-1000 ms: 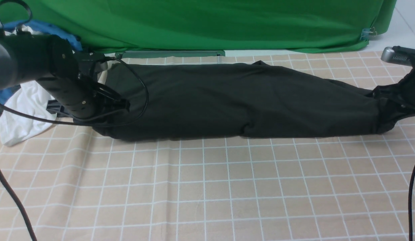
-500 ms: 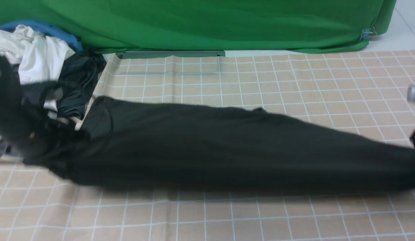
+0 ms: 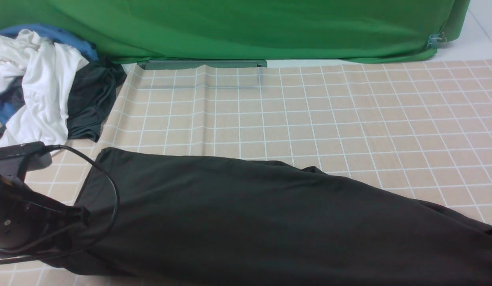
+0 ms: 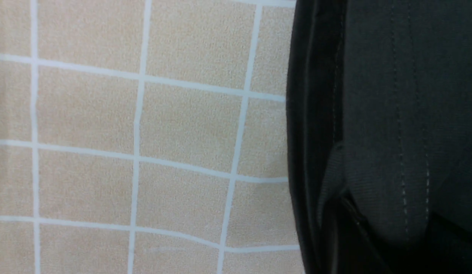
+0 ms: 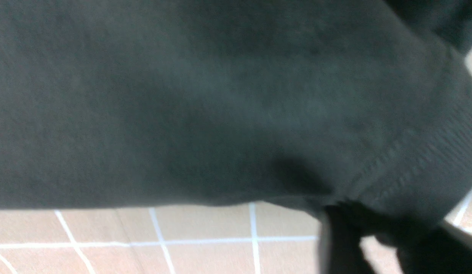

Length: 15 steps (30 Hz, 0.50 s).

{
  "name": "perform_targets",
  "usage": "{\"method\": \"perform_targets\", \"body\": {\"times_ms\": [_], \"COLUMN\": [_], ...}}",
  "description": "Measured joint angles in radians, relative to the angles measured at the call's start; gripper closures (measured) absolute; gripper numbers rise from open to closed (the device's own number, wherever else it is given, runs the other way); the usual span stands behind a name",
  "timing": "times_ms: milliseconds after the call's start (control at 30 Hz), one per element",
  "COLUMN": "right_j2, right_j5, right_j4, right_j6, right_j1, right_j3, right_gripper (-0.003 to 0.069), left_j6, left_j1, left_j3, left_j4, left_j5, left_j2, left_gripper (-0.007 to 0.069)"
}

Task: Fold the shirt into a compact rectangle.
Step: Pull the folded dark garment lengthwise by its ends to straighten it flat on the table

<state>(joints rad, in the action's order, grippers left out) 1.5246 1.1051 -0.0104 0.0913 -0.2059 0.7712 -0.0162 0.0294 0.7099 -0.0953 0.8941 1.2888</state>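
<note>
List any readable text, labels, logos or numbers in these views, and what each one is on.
None readable.
The black shirt shows only plain fabric and stitched hems in all three views; no print or neck label shows.
The checked tablecloth, the green backdrop and the clothes pile carry no lettering.
The clip on the backdrop is too small to read.

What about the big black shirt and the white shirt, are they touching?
Apart. In the front view, a strip of checked tablecloth shows between the white shirt and the nearest corner of the black shirt.
</note>
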Motion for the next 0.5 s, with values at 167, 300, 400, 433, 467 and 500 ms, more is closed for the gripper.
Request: {"method": "perform_targets", "body": {"times_ms": [167,300,400,433,467,500], "right_j2": [-0.024,-0.073,-0.068,-0.060,-0.045,-0.029], "right_j5": [0.069,0.021,-0.046,-0.060,-0.076,-0.085], "right_j4": [0.001,-0.104,-0.235,-0.247,-0.255,-0.258], "right_j6": [-0.007,0.027,0.110,0.125,0.142,0.154], "right_j1": [0.000,0.000,0.015,0.030,0.047,0.063], "right_j3": [0.078,0.166,0.207,0.213,0.220,0.225], "right_gripper": [0.0295,0.0295,0.0295,0.0295,0.0295,0.0295], "left_j6": [-0.004,-0.004,0.023,0.035,0.050,0.054], "left_j1": [0.000,0.000,-0.012,-0.021,-0.035,-0.050], "left_j3": [0.025,0.123,0.156,0.158,0.159,0.159], "left_j4": [0.038,0.020,-0.067,-0.096,-0.117,-0.125], "left_j5": [0.026,0.063,0.061,0.061,0.061,0.062], "left_j2": [-0.023,-0.040,-0.039,-0.035,-0.026,-0.015], "left_gripper": [0.0251,0.0132,0.0147,0.0172,0.0210,0.0238]}}
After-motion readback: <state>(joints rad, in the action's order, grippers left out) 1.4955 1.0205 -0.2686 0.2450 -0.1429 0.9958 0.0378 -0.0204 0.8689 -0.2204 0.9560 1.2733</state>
